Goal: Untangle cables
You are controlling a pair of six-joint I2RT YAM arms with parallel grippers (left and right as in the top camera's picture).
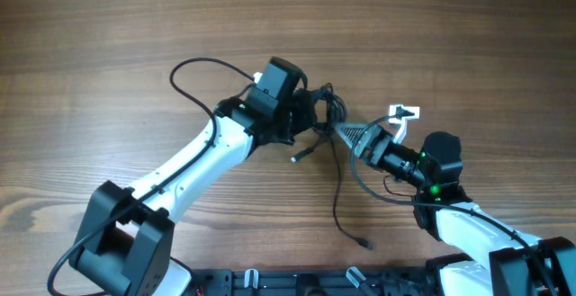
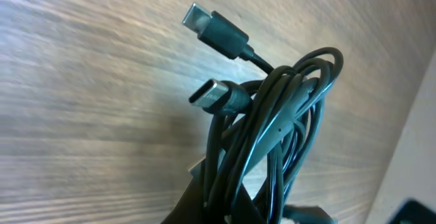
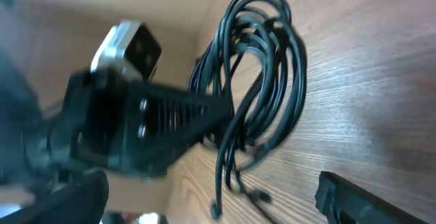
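Your left gripper [image 1: 304, 116]: clamped on the cables [image 1: 331, 107].
Your right gripper [image 1: 353, 134]: fingers apart, just beside the bunch.
Cables: bunched between your grippers, above the worktop [image 1: 108, 26], one strand trailing loose.

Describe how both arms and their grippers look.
The left arm and right arm have white links, black joints, black wires running alongside and a green light near each wrist. The left gripper and right gripper are black, with ribbed, tapering fingers.
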